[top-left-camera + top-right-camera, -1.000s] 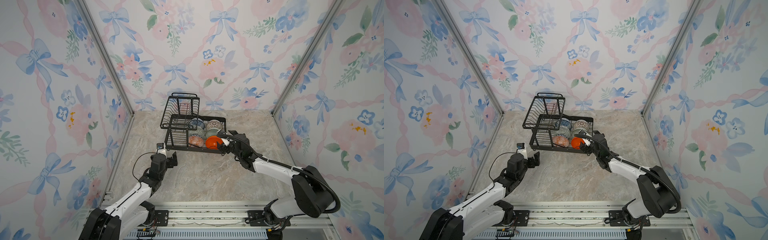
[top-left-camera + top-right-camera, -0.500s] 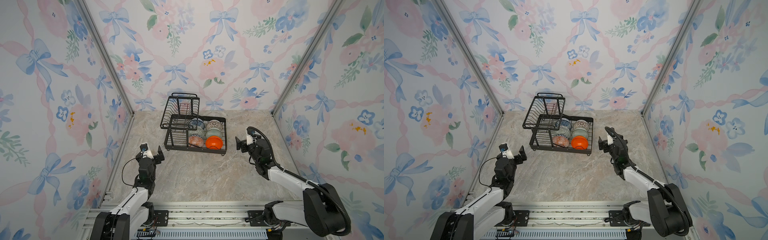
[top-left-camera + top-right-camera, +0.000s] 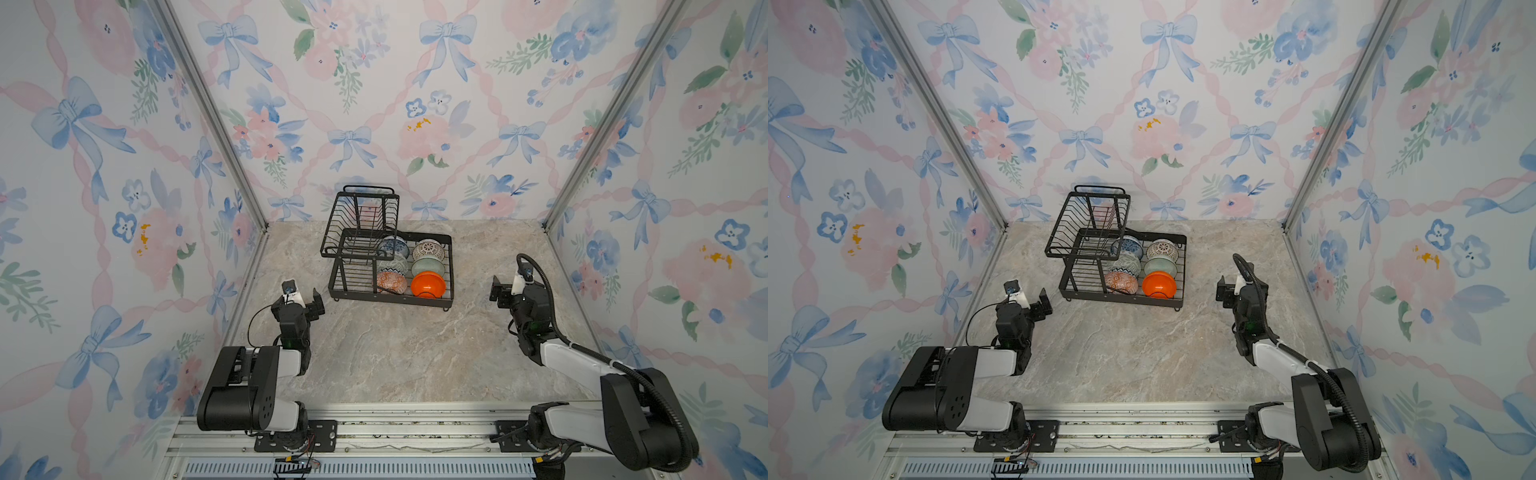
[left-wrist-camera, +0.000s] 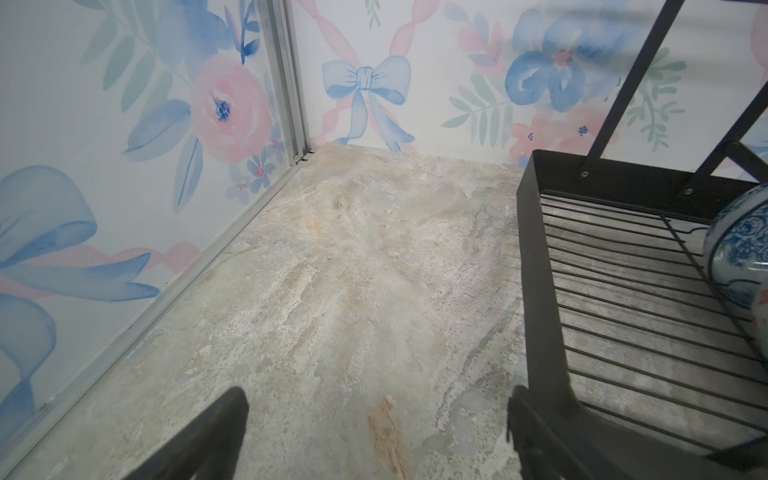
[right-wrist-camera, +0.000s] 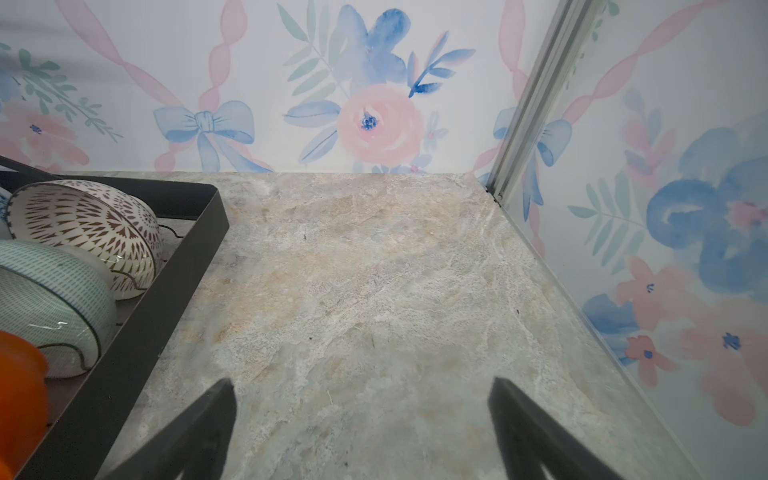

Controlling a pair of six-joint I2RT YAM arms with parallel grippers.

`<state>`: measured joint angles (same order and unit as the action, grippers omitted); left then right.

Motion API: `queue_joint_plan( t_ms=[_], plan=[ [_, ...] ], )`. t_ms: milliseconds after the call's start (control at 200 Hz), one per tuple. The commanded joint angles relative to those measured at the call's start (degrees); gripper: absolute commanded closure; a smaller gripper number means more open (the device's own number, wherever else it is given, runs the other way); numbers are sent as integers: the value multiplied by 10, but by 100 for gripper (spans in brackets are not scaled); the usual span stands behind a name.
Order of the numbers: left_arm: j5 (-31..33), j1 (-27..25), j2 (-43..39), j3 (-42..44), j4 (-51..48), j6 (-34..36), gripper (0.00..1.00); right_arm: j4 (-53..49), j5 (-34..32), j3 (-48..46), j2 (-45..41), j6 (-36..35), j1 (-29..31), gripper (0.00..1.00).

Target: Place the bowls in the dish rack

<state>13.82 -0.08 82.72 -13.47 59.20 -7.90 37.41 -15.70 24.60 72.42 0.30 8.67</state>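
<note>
The black wire dish rack (image 3: pixel 359 224) (image 3: pixel 1088 224) stands at the back middle of the marble table. In its lower tray six bowls stand on edge in two rows: blue-white (image 3: pixel 394 246), grey-green (image 3: pixel 392 264) and orange-white (image 3: pixel 392 282) on the left, white-brown lattice (image 3: pixel 428 250), pale mint (image 3: pixel 428 266) and bright orange (image 3: pixel 428 284) on the right. My left gripper (image 3: pixel 311 304) (image 4: pixel 376 399) hovers open and empty off the rack's front left corner. Right of the rack my right gripper (image 3: pixel 500 295) (image 5: pixel 361 384) is open and empty too.
The rack's upper basket holds nothing. Flowered walls close in the table on three sides, with metal corner posts (image 3: pixel 216 120) at the back. A rail (image 3: pixel 386 428) runs along the front edge. In the left wrist view the rack's rim (image 4: pixel 536 249) lies close to one finger.
The right gripper has drawn back from the orange bowl in the rack to the right. The left arm has folded back from the rack's front towards the front left.
</note>
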Motion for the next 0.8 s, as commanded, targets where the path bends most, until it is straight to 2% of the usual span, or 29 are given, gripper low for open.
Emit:
queue_joint_plan(
  t_ms=[0,140,215,260,330,460,590,660,795],
  plan=[
    [-11,2,1,1,37,8,2,9,-19,-9,-11,15,-11,3],
    [-28,-7,28,8,71,24,2,5,-32,-37,-18,17,-11,3],
    [-22,-23,78,11,145,55,2,76,-29,-78,4,35,-12,3],
    [-11,-28,66,7,115,50,2,115,-31,-94,8,28,-10,3],
    [-9,-27,66,4,107,46,2,73,-30,-77,5,32,-19,3],
    [-6,-30,67,4,107,48,2,66,-22,-40,50,14,-29,3],
    [-3,-33,68,2,107,52,2,170,-5,-29,165,14,-44,3],
    [-1,-34,68,2,107,53,2,144,0,-26,158,11,-41,3],
    [2,-36,69,1,107,55,2,165,7,-31,164,12,-44,3]
  ],
)
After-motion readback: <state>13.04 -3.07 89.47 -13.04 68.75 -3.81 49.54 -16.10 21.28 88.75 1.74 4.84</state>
